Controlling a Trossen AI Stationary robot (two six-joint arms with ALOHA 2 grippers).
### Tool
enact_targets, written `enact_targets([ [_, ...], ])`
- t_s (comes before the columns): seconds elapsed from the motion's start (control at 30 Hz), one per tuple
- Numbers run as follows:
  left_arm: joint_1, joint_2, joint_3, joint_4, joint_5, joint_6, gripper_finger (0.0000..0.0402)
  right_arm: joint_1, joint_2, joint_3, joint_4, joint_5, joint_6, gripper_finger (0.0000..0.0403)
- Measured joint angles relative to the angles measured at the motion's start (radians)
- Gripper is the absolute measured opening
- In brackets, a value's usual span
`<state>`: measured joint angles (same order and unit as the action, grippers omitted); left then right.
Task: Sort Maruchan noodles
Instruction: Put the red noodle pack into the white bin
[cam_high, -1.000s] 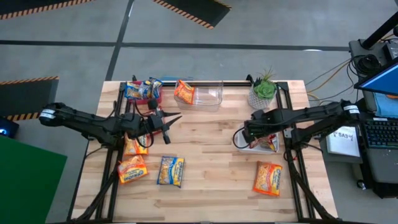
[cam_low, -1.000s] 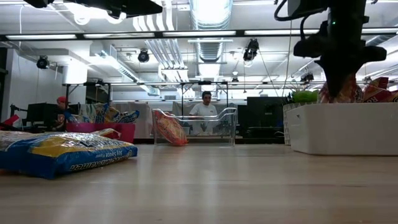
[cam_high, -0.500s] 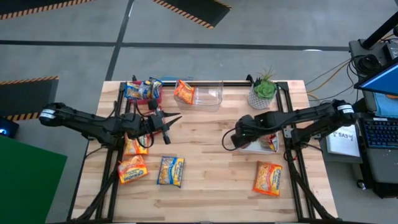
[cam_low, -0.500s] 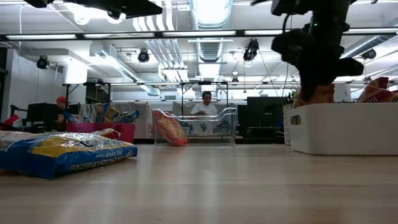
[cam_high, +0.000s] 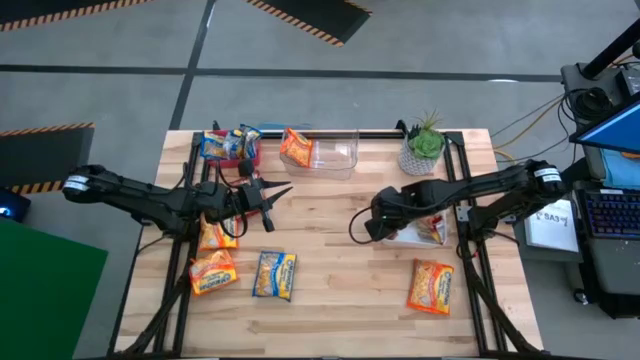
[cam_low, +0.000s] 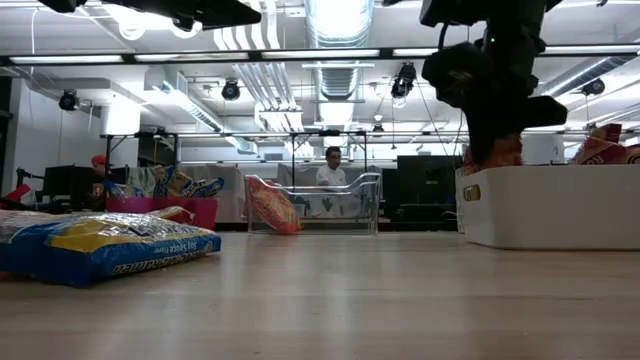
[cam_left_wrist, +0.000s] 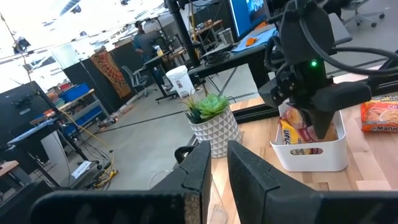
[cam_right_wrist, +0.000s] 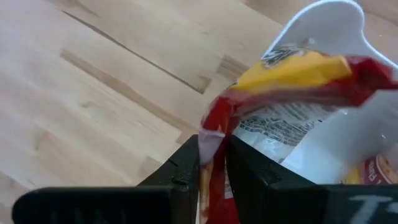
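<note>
My right gripper (cam_high: 362, 228) hangs over the left end of the white bin (cam_high: 405, 240), pointing steeply down, shut on a red-and-yellow noodle packet (cam_right_wrist: 292, 74). That packet also shows below the gripper in the low view (cam_low: 498, 150). My left gripper (cam_high: 268, 195) waits level above the table's left half, shut and touching nothing. A blue packet (cam_high: 274, 275) and two orange packets (cam_high: 212, 270) (cam_high: 431, 285) lie flat on the table. My right gripper pinches the packet's red edge (cam_right_wrist: 214, 134) between its two fingers, coming from above and slanting down. The rest of the packet runs from the fingers over the rim into the white bin (cam_right_wrist: 323, 18), where it rests on other packets.
A pink bin (cam_high: 232, 148) with blue packets and a clear bin (cam_high: 335, 152) with an orange packet (cam_high: 296, 147) stand at the far edge. A potted plant (cam_high: 422, 148) stands behind the white bin. Another packet (cam_high: 218, 236) lies under the left arm. Bare wood fills the middle.
My right gripper has moved toward the table's left edge, from over the white bin's middle to its left end, and has tipped away from straight down. The packet under it has shifted left along with it.
</note>
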<state>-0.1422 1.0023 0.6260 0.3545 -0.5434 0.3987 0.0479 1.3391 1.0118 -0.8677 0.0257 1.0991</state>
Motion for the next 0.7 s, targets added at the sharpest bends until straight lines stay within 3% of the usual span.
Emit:
enact_targets([
  [0.33, 0.000, 0.000, 0.000, 0.000, 0.000, 0.000, 0.0037, 0.000, -0.001, 0.022, -0.025, 0.001, -0.008, 0.0066],
  [0.57, 0.000, 0.000, 0.000, -0.001, 0.000, 0.000, 0.0037, 0.000, -0.001, 0.020, -0.030, 0.009, -0.002, 0.0042],
  [0.7, 0.000, 0.000, 0.000, -0.001, 0.000, 0.000, 0.0037, 0.000, -0.001, 0.020, -0.046, 0.000, 0.006, 0.0060],
])
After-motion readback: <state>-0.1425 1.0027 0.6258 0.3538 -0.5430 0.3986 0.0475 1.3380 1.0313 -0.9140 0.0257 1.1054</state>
